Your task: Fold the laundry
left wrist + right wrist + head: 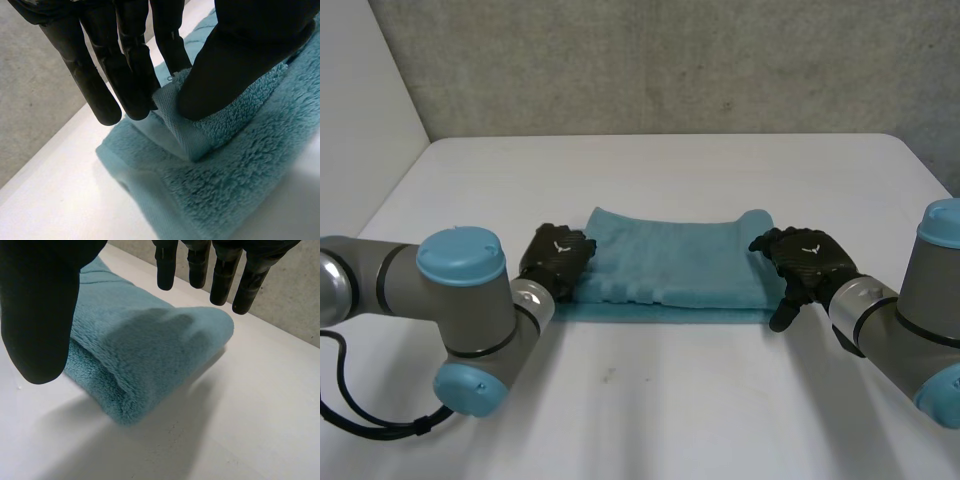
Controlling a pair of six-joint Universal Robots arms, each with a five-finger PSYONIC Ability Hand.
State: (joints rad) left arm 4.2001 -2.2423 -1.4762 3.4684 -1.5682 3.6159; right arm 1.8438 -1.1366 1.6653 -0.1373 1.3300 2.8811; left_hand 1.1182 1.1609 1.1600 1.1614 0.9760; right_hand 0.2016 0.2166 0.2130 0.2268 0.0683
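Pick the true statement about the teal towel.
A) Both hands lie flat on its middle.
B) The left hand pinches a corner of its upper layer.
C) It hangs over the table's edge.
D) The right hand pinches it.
B: the left hand clamps a corner of the teal towel between thumb and fingers; the right hand is open at the other end.

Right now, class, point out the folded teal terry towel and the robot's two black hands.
folded teal terry towel (670, 262): head view, middle of its top layer.
left hand (235, 55): left wrist view, its thumb.
right hand (807, 255): head view, its back.
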